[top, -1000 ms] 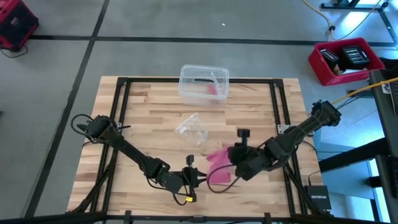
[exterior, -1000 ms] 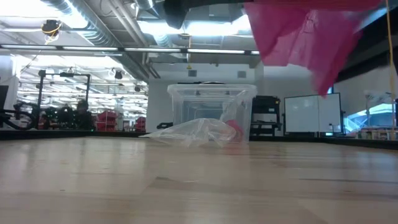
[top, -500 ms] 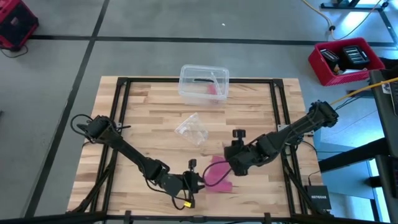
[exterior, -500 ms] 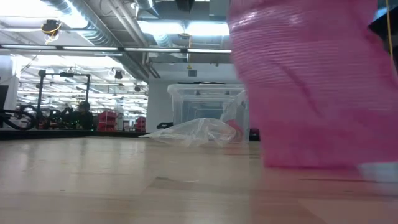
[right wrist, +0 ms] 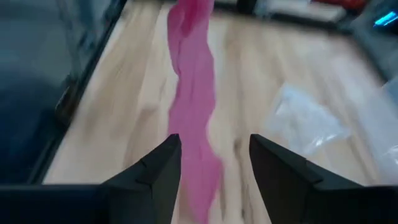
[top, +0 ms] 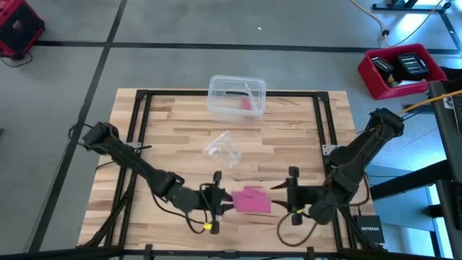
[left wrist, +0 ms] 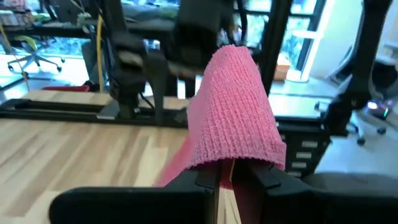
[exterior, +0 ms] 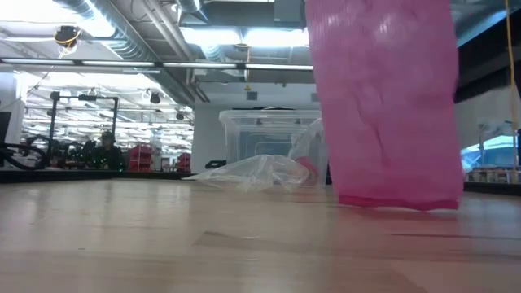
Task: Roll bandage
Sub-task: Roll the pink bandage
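The pink bandage (top: 250,201) hangs as a wide flat band near the table's near edge, and it fills the right half of the low view (exterior: 387,106). My left gripper (top: 225,201) is shut on it, coming from the table's left. My right gripper (top: 279,198) stands open just to the right of the bandage and points at it. In the right wrist view the pink band (right wrist: 193,99) runs away over the table from between the spread fingers (right wrist: 163,171); I see no touch there. My left gripper pinches the bandage between its two shut fingers (left wrist: 208,180), which lie level and come from the table's left. The band (left wrist: 233,118) arches up over the fingertips as a fold and drops on the far side. It hangs slack below the gripper, its lower edge (exterior: 399,203) close above the table.
A clear plastic box (top: 237,96) stands at the far middle of the table with something pink inside. A crumpled clear wrapper (top: 222,149) lies in the middle. Black frame rails (top: 323,130) run along the table's edges.
My right gripper has opened and let go of the bandage, then drawn back toward the table's right and near edge. My left gripper has risen with the bandage, which has gone from a strip held between both grippers to a band hanging from the left one alone.
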